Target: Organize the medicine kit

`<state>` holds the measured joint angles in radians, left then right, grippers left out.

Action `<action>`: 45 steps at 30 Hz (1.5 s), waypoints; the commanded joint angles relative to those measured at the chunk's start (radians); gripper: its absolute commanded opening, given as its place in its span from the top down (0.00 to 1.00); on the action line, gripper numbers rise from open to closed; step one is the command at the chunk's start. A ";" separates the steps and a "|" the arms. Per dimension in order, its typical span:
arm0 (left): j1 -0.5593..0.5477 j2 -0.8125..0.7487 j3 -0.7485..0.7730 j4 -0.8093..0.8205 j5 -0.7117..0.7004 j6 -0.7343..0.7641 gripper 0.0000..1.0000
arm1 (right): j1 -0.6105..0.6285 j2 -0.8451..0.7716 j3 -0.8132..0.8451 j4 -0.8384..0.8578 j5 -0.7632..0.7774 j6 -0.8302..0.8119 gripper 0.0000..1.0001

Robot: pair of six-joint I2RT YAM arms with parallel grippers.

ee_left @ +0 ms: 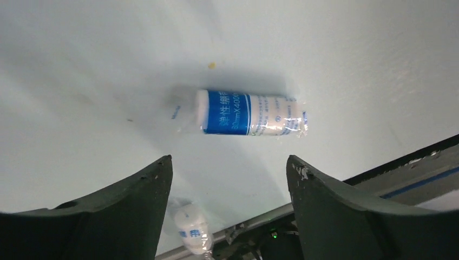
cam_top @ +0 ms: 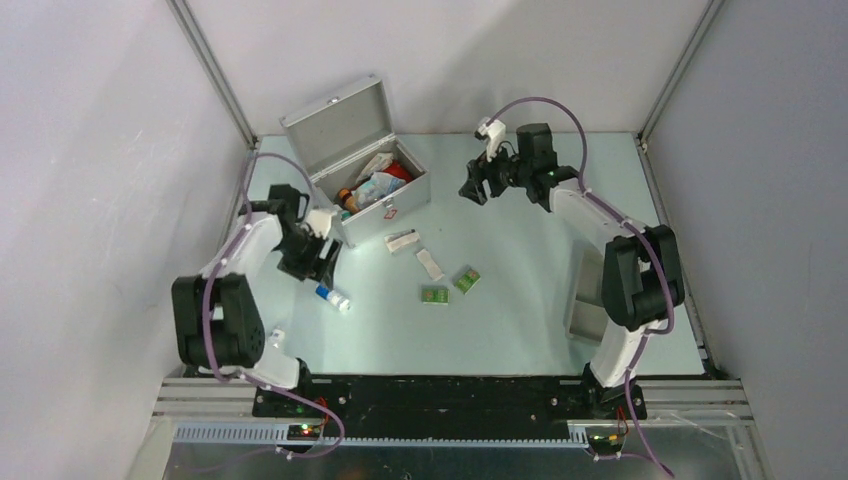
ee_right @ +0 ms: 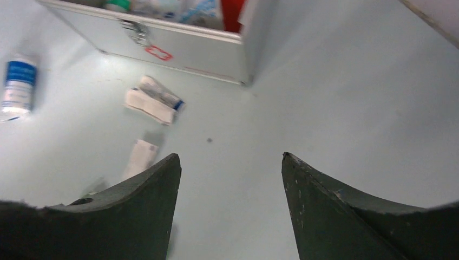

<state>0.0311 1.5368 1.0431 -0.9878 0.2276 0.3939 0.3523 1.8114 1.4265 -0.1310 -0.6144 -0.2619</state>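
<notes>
The medicine kit (cam_top: 395, 205), a silver case, stands open at the back left with its lid (cam_top: 338, 125) tipped back and packets and bottles inside. In the right wrist view its front wall (ee_right: 184, 46) shows a red mark. A blue-and-white bandage roll (cam_top: 333, 297) lies on the table just in front of my left gripper (cam_top: 318, 262). In the left wrist view that roll (ee_left: 250, 112) lies beyond the open, empty left gripper (ee_left: 228, 160). My right gripper (cam_top: 478, 185) hovers open and empty to the right of the kit, and in its own view the right gripper (ee_right: 230, 156) is over bare table.
White packets (cam_top: 402, 240) (cam_top: 430, 265) and two green packets (cam_top: 433, 294) (cam_top: 467, 280) lie in front of the kit. A second bandage roll (ee_left: 192, 227) sits near the table's front edge. A grey tray (cam_top: 583, 295) stands beside the right arm.
</notes>
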 commanded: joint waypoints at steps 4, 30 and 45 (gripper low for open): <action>-0.020 -0.091 0.285 0.001 0.098 0.035 0.14 | -0.084 -0.123 -0.036 -0.126 0.393 0.041 0.30; -0.321 0.137 0.795 0.180 0.060 -0.428 0.01 | -0.489 -0.412 -0.544 -0.488 0.786 0.070 0.55; -0.326 0.139 0.776 0.182 -0.004 -0.410 0.05 | -0.274 -0.312 -0.517 -0.313 0.589 -0.035 1.00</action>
<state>-0.2924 1.6871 1.8160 -0.8246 0.2302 -0.0113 -0.0761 1.4799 0.8398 -0.5488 0.0689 -0.2230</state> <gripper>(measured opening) 0.950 0.015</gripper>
